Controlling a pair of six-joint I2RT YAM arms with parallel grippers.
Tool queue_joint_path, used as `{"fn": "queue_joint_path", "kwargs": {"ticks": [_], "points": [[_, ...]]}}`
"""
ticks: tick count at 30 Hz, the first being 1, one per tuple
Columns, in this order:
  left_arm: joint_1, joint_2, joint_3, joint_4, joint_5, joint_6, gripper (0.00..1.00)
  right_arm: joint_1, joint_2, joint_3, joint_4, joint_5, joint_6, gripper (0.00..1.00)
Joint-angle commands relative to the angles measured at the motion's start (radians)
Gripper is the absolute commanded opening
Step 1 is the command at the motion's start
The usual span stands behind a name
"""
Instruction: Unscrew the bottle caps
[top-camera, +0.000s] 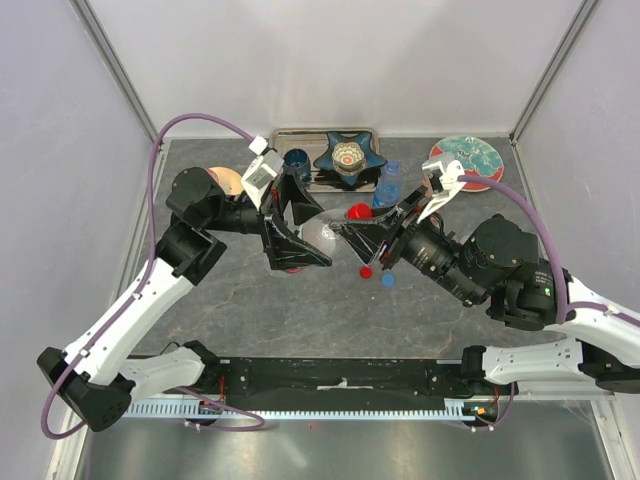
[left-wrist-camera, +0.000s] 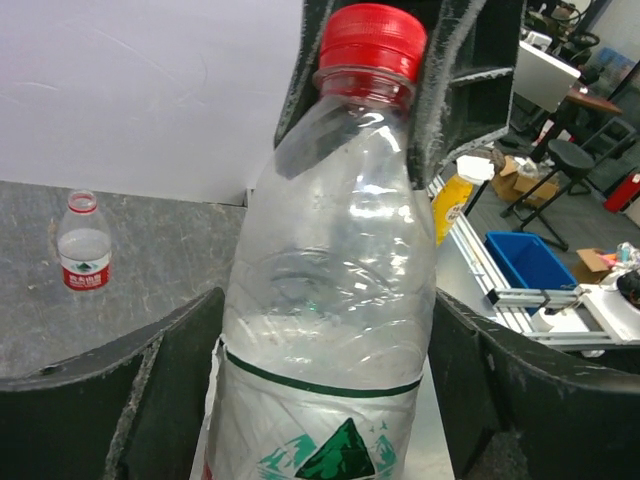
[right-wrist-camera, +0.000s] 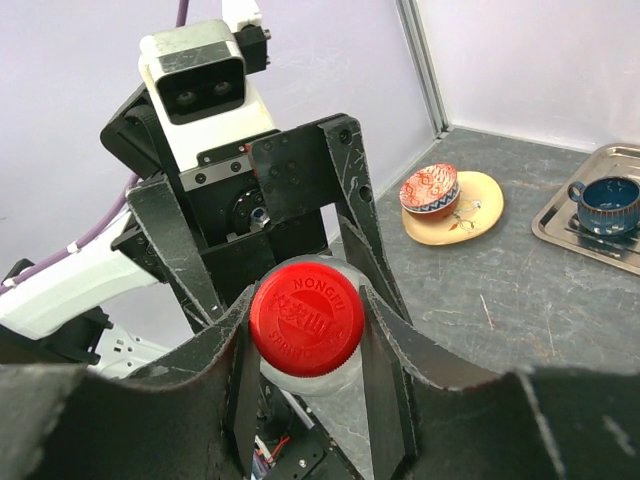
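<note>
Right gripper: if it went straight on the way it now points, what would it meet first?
The red cap, which the right gripper already clasps. Pushing on would press the clear bottle behind it toward the left gripper, which faces it and seems next in line.

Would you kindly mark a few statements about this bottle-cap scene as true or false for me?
1. The right end effector grips the red cap of the clear bottle. True.
2. The left end effector holds the blue cup. False: its fingers are closed on the clear bottle's body, and the blue cup sits on the metal tray.
3. A loose red cap and a blue cap lie on the table. True.
4. The patterned bowl sits on the metal tray. False: it rests on the yellow plate.
</note>
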Motion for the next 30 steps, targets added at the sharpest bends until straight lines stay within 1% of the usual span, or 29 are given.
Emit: {"fn": "queue_joint_path", "kwargs": {"ticks": [1, 5, 8, 9, 10, 14, 17, 18, 25, 28, 30], "points": [[-0.01, -0.025, 0.003, -0.038, 0.025, 0.073, 0.84, 0.004, 0.009, 0.028, 0.052, -0.006, 0.003, 0.0], [-0.021, -0.024, 0.007, -0.09, 0.011, 0.123, 0.8, 0.004, 0.017, 0.034, 0.049, 0.0, 0.003, 0.0], [-0.029, -0.024, 0.006, -0.121, 0.009, 0.154, 0.74, 0.004, 0.023, 0.036, 0.044, 0.003, 0.005, 0.0], [-0.03, -0.025, 0.004, -0.127, 0.009, 0.16, 0.73, 0.004, 0.026, 0.037, 0.042, 0.003, 0.003, 0.0], [-0.036, -0.021, 0.006, -0.139, 0.006, 0.166, 0.73, 0.002, 0.031, 0.043, 0.041, 0.002, 0.005, 0.0], [-0.059, -0.019, 0.026, -0.242, -0.011, 0.238, 0.83, 0.004, 0.052, 0.069, 0.032, -0.017, 0.003, 0.0], [-0.069, -0.033, 0.021, -0.265, -0.026, 0.264, 0.89, 0.002, 0.052, 0.071, 0.038, -0.018, 0.0, 0.0], [-0.07, -0.037, 0.016, -0.265, -0.029, 0.266, 0.9, 0.002, 0.051, 0.066, 0.044, -0.021, 0.0, 0.0], [-0.072, -0.059, -0.013, -0.267, -0.048, 0.28, 0.9, 0.004, 0.029, 0.022, 0.099, -0.03, 0.005, 0.0], [-0.072, -0.07, -0.022, -0.268, -0.078, 0.289, 0.88, 0.004, 0.028, 0.025, 0.099, -0.036, 0.003, 0.0], [-0.072, -0.07, -0.025, -0.268, -0.084, 0.295, 0.82, 0.002, 0.029, 0.025, 0.099, -0.036, 0.002, 0.0]]}}
